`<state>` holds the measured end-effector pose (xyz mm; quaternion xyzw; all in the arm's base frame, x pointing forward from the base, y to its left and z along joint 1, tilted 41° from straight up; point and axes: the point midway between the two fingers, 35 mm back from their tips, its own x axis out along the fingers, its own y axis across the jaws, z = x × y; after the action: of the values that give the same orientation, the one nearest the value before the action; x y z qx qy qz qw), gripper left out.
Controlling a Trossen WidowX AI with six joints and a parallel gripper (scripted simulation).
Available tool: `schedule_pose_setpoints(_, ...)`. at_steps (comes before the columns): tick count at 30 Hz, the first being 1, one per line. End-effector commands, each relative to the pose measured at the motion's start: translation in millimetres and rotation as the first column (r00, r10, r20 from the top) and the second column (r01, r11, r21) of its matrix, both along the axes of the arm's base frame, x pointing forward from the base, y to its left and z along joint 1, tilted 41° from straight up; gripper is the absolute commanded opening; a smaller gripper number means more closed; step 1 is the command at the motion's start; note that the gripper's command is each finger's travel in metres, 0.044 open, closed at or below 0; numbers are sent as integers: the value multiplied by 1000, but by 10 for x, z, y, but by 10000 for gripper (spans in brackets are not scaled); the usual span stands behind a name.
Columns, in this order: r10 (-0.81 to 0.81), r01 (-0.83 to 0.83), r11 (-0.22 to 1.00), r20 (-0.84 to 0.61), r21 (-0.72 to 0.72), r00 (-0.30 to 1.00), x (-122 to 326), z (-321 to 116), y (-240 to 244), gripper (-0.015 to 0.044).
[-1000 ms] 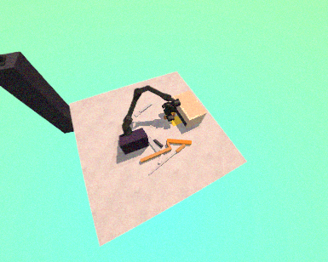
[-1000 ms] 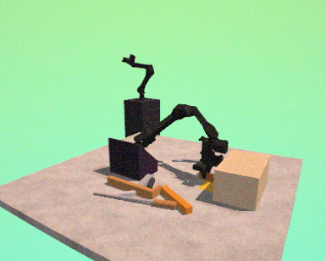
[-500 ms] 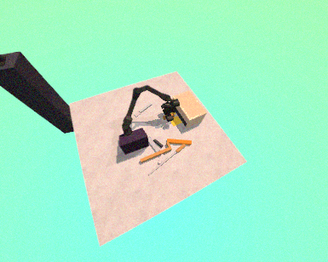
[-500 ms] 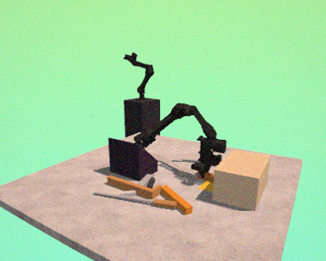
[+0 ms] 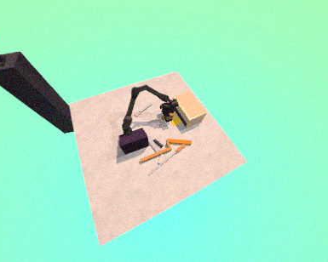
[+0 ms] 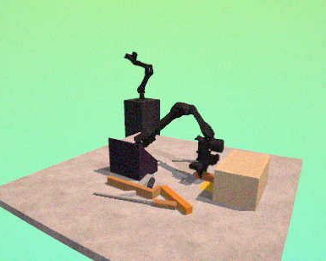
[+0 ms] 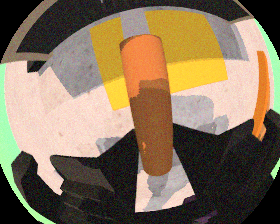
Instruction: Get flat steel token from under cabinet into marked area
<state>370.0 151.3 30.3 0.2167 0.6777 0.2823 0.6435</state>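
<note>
Sitting on the bench (image 5: 129, 196) (image 6: 226, 237) (image 7: 56, 115) is the cabinet (image 5: 191, 104) (image 6: 242, 169) (image 7: 22, 37). The claw (image 5: 169, 117) (image 6: 199, 169) (image 7: 152, 129), just partway open, is seen by the yellow marked area (image 5: 176, 121) (image 6: 206, 186) (image 7: 196, 72), an orange handle (image 6: 208, 176) (image 7: 148, 105) clamped in it. Token can't be made out, tbh.

Matt, smooth, wood-like tan cabinet (image 5: 191, 105) (image 6: 241, 165); rough, stone-like tabletop (image 5: 117, 191) (image 6: 226, 237) (image 7: 41, 115).

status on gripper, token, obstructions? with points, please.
Gripper (image 5: 169, 117) (image 6: 199, 173) shut on orange handle (image 5: 171, 114) (image 6: 207, 175) (image 7: 150, 100), near cabinet (image 5: 191, 104) (image 6: 239, 178). Token not visible. Handle partly blocks wrist view of yellow area (image 5: 176, 122) (image 6: 206, 186) (image 7: 191, 74).
</note>
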Motion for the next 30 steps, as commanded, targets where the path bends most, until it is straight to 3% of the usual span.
schedule_pose_setpoints(1, 0, 0, 1000, -1, -1, 1000, -51, -5, -1, 0)
schedule_pose_setpoints(30, 0, 0, 1000, -3, -2, 1000, -325, -3, -25, 0)
